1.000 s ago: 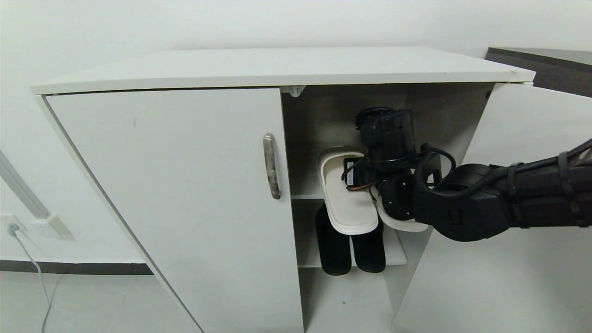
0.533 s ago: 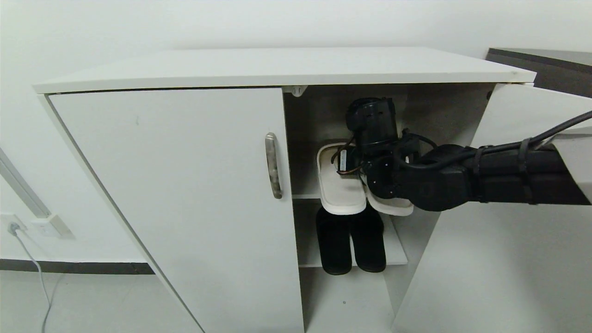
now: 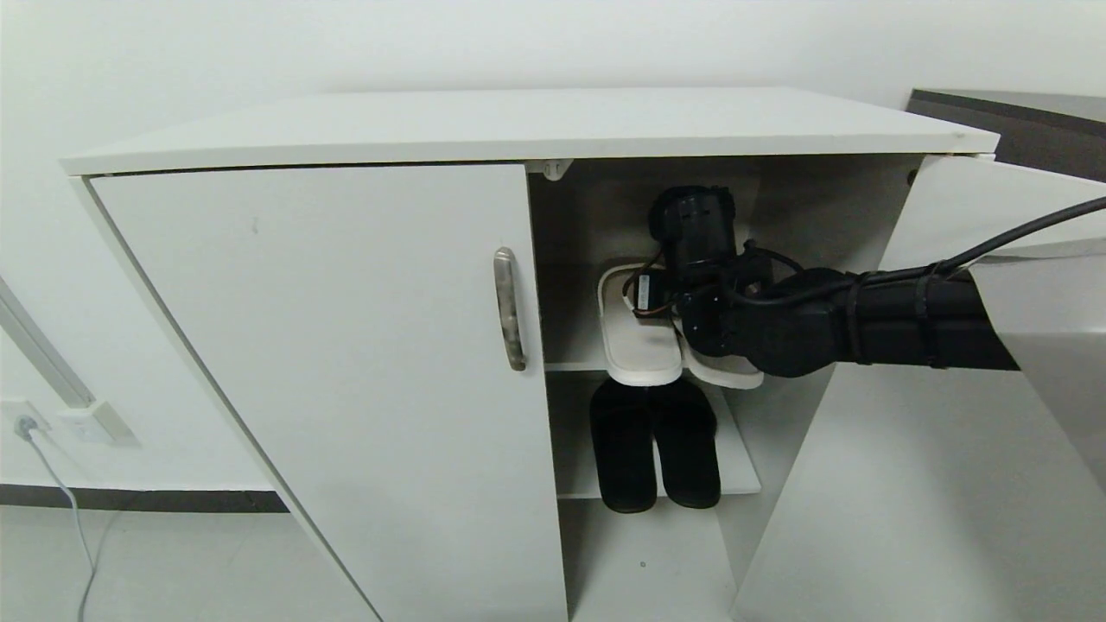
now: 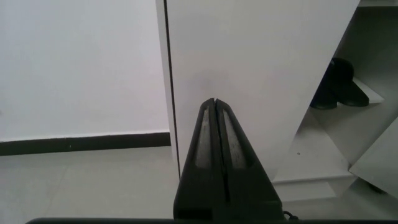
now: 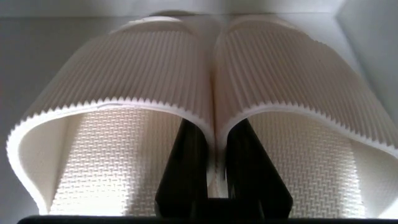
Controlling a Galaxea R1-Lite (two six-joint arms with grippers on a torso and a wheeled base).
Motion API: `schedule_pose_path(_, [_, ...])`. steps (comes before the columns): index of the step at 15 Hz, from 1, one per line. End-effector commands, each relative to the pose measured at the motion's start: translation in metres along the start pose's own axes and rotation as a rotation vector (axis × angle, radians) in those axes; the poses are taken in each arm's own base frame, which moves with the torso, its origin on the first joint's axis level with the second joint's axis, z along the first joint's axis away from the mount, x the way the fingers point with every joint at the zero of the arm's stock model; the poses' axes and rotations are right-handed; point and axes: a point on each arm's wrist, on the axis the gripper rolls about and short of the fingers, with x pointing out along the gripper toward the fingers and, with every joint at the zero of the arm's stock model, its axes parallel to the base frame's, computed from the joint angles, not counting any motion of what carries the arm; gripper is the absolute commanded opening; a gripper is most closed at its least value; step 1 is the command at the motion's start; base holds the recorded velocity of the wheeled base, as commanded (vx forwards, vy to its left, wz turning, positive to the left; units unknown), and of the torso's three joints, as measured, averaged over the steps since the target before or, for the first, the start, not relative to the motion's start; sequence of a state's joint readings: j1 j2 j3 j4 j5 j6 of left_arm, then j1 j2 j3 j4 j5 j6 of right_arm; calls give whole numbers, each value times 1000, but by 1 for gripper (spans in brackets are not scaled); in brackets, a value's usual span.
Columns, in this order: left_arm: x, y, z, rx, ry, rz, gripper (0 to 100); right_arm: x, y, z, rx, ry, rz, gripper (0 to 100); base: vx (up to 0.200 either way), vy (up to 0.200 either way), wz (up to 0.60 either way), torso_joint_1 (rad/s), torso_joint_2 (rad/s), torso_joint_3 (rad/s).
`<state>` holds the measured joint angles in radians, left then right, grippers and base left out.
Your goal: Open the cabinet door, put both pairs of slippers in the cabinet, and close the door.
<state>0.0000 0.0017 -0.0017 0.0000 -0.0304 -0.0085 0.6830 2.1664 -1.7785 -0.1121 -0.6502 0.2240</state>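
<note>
The white cabinet (image 3: 518, 121) has its left door (image 3: 328, 363) closed and its right door (image 3: 907, 449) swung open. A pair of white slippers (image 3: 639, 345) lies on the upper shelf, heels slightly over the shelf's front edge. My right arm's wrist (image 3: 700, 250) is inside the cabinet above them. My right gripper (image 5: 217, 171) is shut on the touching inner edges of the white slippers (image 5: 124, 93), under the ribbed straps. A black pair of slippers (image 3: 652, 449) lies on the lower shelf. My left gripper (image 4: 214, 106) is shut and holds nothing, low in front of the closed door (image 4: 249, 50).
The closed door carries a metal handle (image 3: 508, 307) near its inner edge. The bottom compartment (image 3: 639, 553) lies below the black pair. A wall socket with a cable (image 3: 26, 428) is at the lower left. A dark grey piece of furniture (image 3: 1011, 121) stands behind on the right.
My right arm has pushed deeper into the cabinet with the white slippers. Their heels went from hanging well out over the black pair to resting near the upper shelf's edge.
</note>
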Motion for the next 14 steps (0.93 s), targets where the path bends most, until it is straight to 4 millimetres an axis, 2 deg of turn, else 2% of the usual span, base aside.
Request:
schedule_pose_path(1, [0, 0, 0, -1, 0, 0, 0, 2, 1, -2, -8, 3, 2, 0, 0, 0, 0, 0, 0, 0])
schedule_pose_path(4, [0, 0, 0, -1, 0, 0, 0, 3, 2, -4, -22, 8, 6, 0, 0, 0, 0, 0, 0, 0])
schedule_pose_path(5, [0, 0, 0, -1, 0, 0, 0, 3, 2, -4, -22, 8, 6, 100, 0, 0, 0, 0, 0, 0])
schedule_pose_path(9, [0, 0, 0, -1, 0, 0, 0, 0, 1, -6, -30, 18, 8, 100, 0, 0, 0, 0, 0, 0])
schedule_pose_path(11, [0, 0, 0, -1, 0, 0, 0, -11, -3, -4, -37, 25, 14, 100, 0, 0, 0, 0, 0, 0])
schedule_pose_path(14, [0, 0, 0, -1, 0, 1, 0, -40, -11, 4, -38, 22, 29, 100, 0, 0, 0, 0, 0, 0])
